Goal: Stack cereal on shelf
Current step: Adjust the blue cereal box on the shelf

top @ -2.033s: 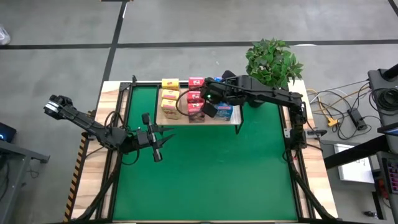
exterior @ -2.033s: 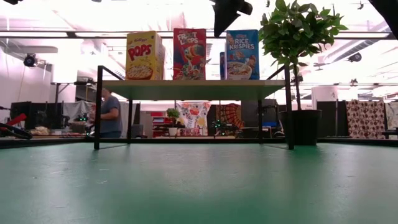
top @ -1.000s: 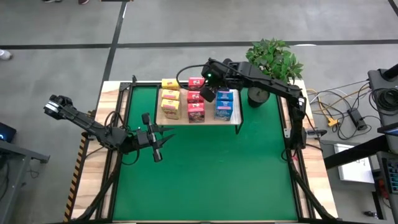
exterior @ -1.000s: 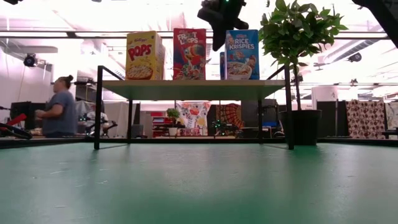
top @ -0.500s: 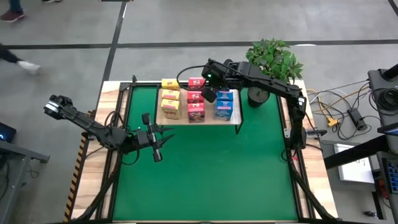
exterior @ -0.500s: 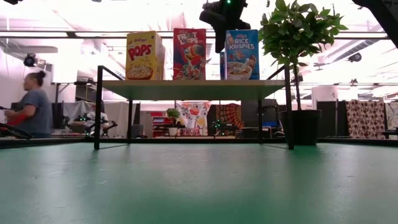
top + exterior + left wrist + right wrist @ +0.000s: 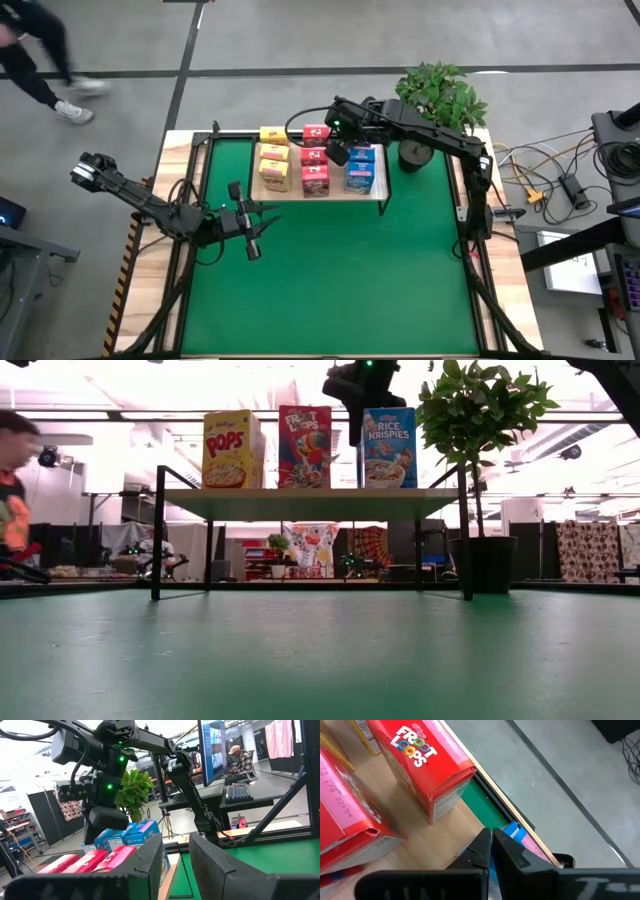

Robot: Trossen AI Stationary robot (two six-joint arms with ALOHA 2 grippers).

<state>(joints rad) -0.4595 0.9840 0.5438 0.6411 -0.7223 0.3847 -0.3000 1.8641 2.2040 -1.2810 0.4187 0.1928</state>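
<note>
The shelf (image 7: pixel 330 193) stands at the far middle of the green mat (image 7: pixel 330 270), which covers the tabletop (image 7: pixel 505 290). On it the cereal (image 7: pixel 315 165) stands in three columns: yellow boxes (image 7: pixel 272 165) on the left, pink-red boxes (image 7: pixel 315 170) in the middle and blue boxes (image 7: pixel 362 170) on the right. In the low view the near row shows a yellow Pops box (image 7: pixel 232 450), a red Froot Loops box (image 7: pixel 304 447) and a blue Rice Krispies box (image 7: pixel 390 448) upright on the shelf board.

The right gripper (image 7: pixel 337 152) hangs above the shelf, between the pink-red and blue columns, toward the far side. Its fingers (image 7: pixel 485 847) are pressed together with nothing between them. In the right wrist view they point down beside a Froot Loops box (image 7: pixel 427 762), with a bit of a blue box (image 7: pixel 512 831) just past them and the light-wood board below. The low view shows this gripper (image 7: pixel 355 405) hanging above the gap between the red and blue front boxes.

The left gripper (image 7: pixel 252 222) waits high over the mat, at the left, near of the shelf and well apart from it. Its fingers (image 7: pixel 150 857) stand slightly apart and hold nothing.

A potted plant (image 7: pixel 437 100) stands at the far right corner, just beside the shelf. A person (image 7: pixel 35 55) is on the floor beyond the far left corner.
</note>
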